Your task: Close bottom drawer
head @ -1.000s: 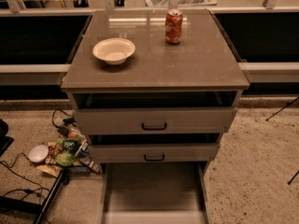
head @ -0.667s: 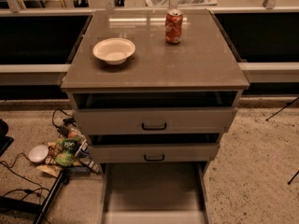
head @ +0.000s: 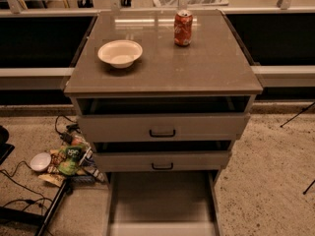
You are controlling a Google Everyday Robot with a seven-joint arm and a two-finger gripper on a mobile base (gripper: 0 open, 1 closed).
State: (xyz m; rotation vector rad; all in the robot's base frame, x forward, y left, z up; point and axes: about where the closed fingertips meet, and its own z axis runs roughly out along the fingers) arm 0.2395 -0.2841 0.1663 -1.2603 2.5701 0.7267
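The bottom drawer [head: 161, 200] of the grey-beige cabinet [head: 162, 73] is pulled far out toward me. Its long shallow grey tray is bare, and its front edge runs along the bottom of the view, so its handle is out of sight. The two drawers above, the top drawer [head: 162, 128] and the middle drawer [head: 161, 161], each stand slightly open and show small black bar handles. The gripper is not in view.
A white bowl [head: 120, 52] and a red soda can [head: 183, 28] stand on the cabinet top. Snack bags [head: 69, 160], a small white bowl [head: 40, 162] and cables lie on the floor at the left. A black stand leg [head: 49, 213] crosses the lower left.
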